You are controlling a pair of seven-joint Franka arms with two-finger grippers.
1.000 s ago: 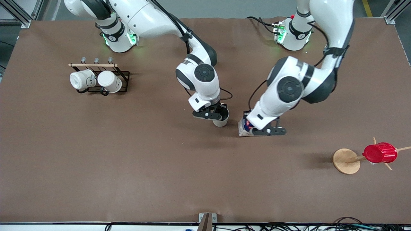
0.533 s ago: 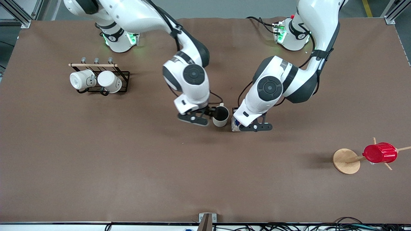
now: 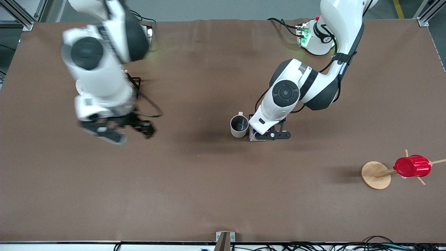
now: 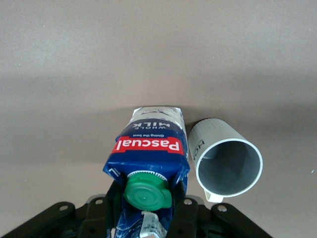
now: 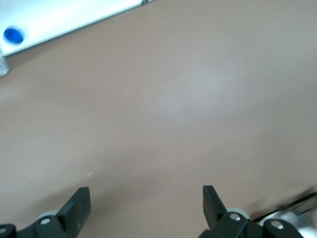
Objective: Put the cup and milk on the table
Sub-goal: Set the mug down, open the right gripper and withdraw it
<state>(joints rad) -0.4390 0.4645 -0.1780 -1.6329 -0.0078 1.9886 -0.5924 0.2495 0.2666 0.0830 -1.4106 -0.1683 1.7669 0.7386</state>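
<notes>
right gripper (image 3: 134, 127) has released the small cream-beige mug (image 3: 239, 126) and swung away, fingers apart, toward its own end of the brown table (image 3: 209, 181). i see left gripper (image 3: 264, 134) still clamping the blue gable-top milk carton (image 4: 148, 153), standing beside the mug. 1 release remains.

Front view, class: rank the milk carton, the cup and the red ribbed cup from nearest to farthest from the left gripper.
1. The milk carton, in the left gripper.
2. The cup, beside the carton, toward the right arm's end.
3. The red ribbed cup, on its wooden stand, toward the left arm's end.
</notes>
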